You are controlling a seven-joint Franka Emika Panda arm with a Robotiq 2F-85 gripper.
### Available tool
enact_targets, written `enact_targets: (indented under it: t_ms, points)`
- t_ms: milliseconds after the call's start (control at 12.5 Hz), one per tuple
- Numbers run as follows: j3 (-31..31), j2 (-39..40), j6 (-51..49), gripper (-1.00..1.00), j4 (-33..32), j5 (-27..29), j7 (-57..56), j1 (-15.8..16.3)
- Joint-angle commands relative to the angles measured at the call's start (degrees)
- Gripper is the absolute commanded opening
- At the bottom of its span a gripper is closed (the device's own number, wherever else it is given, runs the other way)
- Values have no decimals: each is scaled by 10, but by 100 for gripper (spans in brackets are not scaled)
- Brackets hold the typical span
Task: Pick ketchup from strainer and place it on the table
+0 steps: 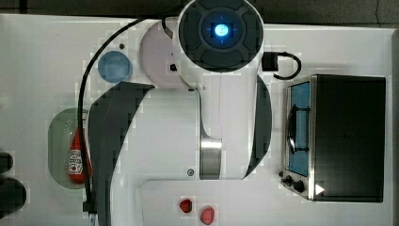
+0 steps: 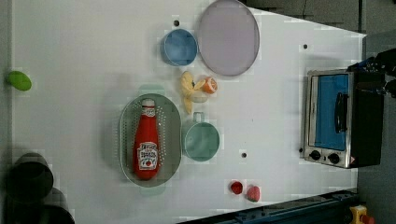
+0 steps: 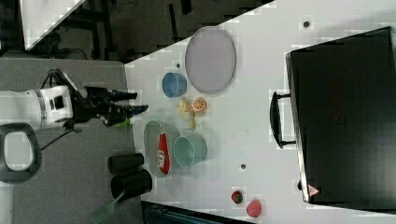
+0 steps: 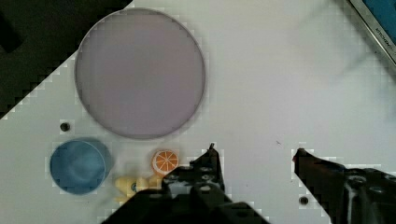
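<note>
Left view, going left to right: the ketchup [image 2: 146, 142] lies flat along the strainer [image 2: 125, 140], cap toward the far side, cradled so it can't roll. In the wrist view, the claw [image 4: 254, 151] hangs well apart from it, jaws spread wide, holding nothing.

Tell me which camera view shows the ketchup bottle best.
The left view: the ketchup lies whole in the strainer, cap and label plain. The top view shows it partly behind a cable; the right view shows it small and foreshortened.
</note>
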Motion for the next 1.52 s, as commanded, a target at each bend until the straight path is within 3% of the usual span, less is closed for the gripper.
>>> enact_targets:
  t_ms: [80,240,880,1520]
  points:
    - [17,-134,-75,59,-78,8,-9,-65]
    - [29,-133,-75,100,-79,9,-9,-58]
    - [201,-91,-18,100,-79,10,-9,-3]
    - [389,21,92,100,-110,1,-1,10]
